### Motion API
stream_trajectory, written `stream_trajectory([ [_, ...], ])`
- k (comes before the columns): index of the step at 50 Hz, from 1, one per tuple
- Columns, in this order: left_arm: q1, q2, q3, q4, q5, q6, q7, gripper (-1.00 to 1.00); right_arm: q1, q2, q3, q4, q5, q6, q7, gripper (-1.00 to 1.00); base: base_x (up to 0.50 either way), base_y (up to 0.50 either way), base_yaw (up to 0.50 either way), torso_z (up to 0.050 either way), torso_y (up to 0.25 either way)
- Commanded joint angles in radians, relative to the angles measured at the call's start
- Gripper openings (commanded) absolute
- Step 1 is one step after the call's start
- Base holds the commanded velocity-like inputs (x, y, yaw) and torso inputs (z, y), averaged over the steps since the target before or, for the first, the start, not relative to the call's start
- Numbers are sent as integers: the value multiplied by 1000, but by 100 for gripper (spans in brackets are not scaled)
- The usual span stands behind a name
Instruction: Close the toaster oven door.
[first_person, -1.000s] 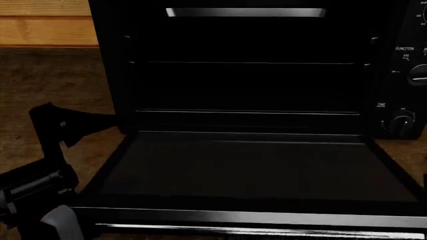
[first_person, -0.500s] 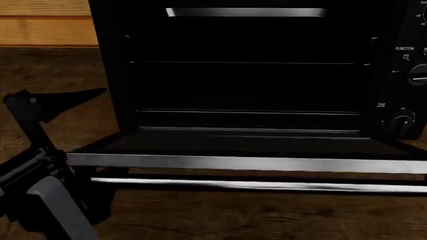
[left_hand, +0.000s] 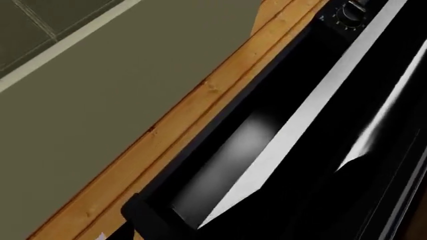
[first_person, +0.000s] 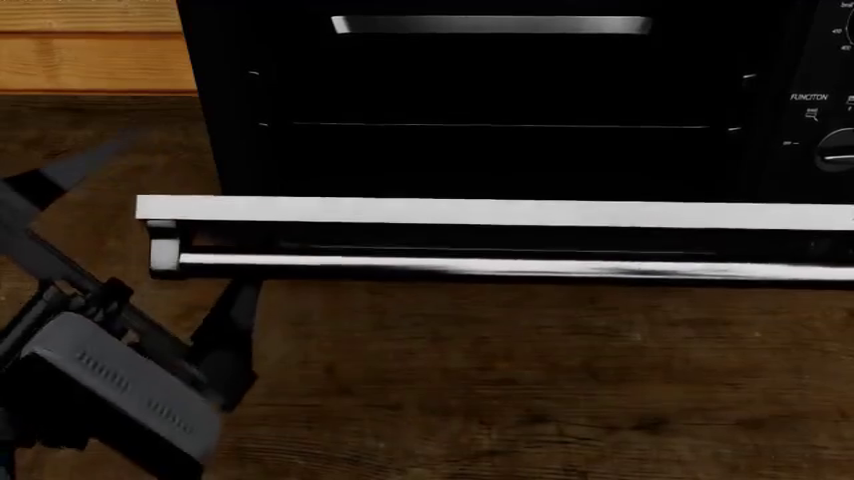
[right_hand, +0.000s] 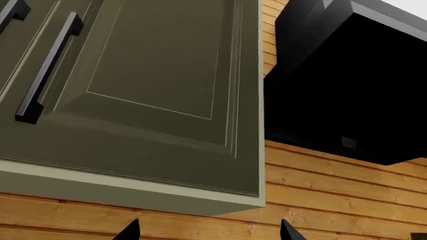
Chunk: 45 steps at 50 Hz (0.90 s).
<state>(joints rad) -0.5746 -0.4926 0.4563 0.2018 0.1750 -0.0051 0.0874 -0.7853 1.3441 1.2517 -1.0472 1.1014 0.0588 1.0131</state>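
Note:
The black toaster oven (first_person: 494, 90) fills the top of the head view, its wire racks showing inside. The toaster oven door (first_person: 494, 211) stands partly raised, bright top edge towards me, with its silver bar handle (first_person: 507, 266) just below. My left gripper (first_person: 167, 235) is open at the door's left end. One finger (first_person: 234, 320) reaches up under the door's corner, and the other (first_person: 74, 170) points up beside the oven. The left wrist view shows the door's edge (left_hand: 267, 165) close up. My right gripper (right_hand: 209, 231) is open, holding nothing.
The oven stands on a dark wooden countertop (first_person: 534, 380), with a round knob (first_person: 838, 148) on its right panel. A wood-plank wall (first_person: 80, 50) runs behind it. The right wrist view faces a green cabinet (right_hand: 153, 75) and a black range hood (right_hand: 347, 85).
The door has swung up from lying flat open to partly raised. My left gripper has moved in beneath its left end.

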Motion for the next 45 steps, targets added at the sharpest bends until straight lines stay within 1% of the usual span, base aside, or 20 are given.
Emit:
stream_trajectory([
  [1,21,84,-67,106,33,-154,-170,100,1,-24,-9,0,-10,-12,-18,100,0,0,0,0,0],
  [4,23,116,-78,114,29,-215,-188,100,1,-28,-14,0,-14,-17,-20,100,0,0,1,3,3],
  [7,19,160,-91,121,18,-306,-200,100,1,-31,-23,0,-22,-23,-20,100,0,0,2,0,0],
  [11,6,197,-105,127,-6,-380,-200,100,1,-37,-32,0,-29,-30,-22,100,0,0,2,0,2],
  [19,-27,223,-113,110,-25,-446,-194,100,1,-37,-34,0,-31,-36,-20,100,0,0,2,0,0],
  [26,-83,256,-94,45,-31,-453,-193,100,1,-38,1,0,-4,-20,-30,100,0,0,1,0,0],
  [38,-159,284,-67,-49,-41,-460,-177,100,1,-58,12,0,-1,-21,-46,100,0,0,0,0,0],
  [45,-209,305,-52,-132,-29,-449,-196,100,1,-57,9,0,-3,-22,-42,100,0,0,0,0,0],
])
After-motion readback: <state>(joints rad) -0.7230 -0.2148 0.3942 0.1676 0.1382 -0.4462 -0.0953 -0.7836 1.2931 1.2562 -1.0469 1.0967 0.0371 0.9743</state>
